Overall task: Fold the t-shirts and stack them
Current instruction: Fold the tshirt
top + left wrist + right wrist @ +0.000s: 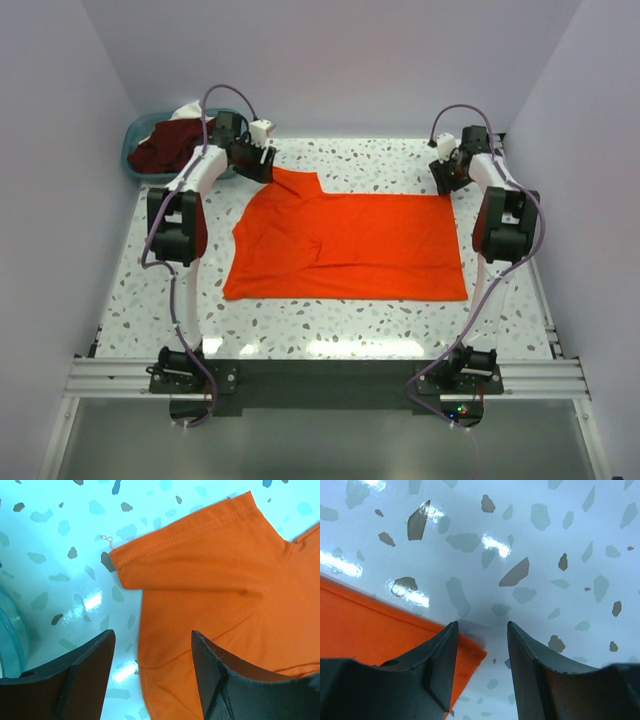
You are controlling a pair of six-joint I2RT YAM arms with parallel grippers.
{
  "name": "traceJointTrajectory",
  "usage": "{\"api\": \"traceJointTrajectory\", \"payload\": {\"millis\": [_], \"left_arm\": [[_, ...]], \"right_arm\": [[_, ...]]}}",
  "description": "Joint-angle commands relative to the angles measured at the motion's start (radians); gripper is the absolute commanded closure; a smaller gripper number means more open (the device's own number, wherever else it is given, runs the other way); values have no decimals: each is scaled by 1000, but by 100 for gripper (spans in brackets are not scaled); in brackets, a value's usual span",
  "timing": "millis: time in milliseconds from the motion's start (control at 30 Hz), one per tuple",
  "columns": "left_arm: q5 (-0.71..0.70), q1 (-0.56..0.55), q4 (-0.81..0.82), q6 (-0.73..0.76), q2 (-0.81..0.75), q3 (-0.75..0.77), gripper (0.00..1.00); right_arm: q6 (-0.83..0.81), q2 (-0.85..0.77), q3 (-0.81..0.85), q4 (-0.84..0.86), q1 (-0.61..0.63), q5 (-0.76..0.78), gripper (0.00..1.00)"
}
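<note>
**A:** How does the left tool stand?

**B:** Wide, with nothing between its fingers. Through the gap you see bare surface and the edge of orange cloth. It hangs near the far left corner, just over the sleeve.

**A:** And the right tool?

**B:** Parted, though narrower, and it holds nothing. The gap shows speckled surface and a corner of orange cloth. It sits low near the far right corner. The shirt's own far right corner lies beside the tip of one finger. I can't tell whether that finger touches the cloth.

**A:** Where is the shirt itself?

**B:** Spread flat across the middle of the surface, lying sideways. One straight edge runs toward the right edge, and the sleeve points at the far left corner. Its left part is creased and the rest lies smooth.

**A:** Anything else out there?

**B:** A basket just off the far left corner, behind the left arm. Maroon shirts are heaped in it, with some white cloth showing at the back.
</note>
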Motion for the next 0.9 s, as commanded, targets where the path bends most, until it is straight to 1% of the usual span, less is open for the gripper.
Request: {"api": "traceJointTrajectory", "payload": {"millis": [0, 267, 400, 567, 733, 867], "left_arm": [[-3, 4, 40, -33, 41, 67, 32], [-3, -2, 100, -57, 99, 136, 30], [-26, -5, 169, -73, 116, 143, 28], [-29, -4, 233, -103, 157, 149, 29], [-25, -5, 247, -96, 199, 196, 29], [-43, -8, 276, -98, 220, 196, 29]], "right_arm": [[-63, 30, 79, -49, -17, -49, 54], [-94, 50, 111, -161, -43, -127, 56], [-95, 59, 143, -196, -57, -180, 54], [-97, 88, 178, -215, -60, -191, 53], [-107, 122, 218, -261, -60, -207, 57], [-127, 134, 234, -285, -60, -222, 57]]}}
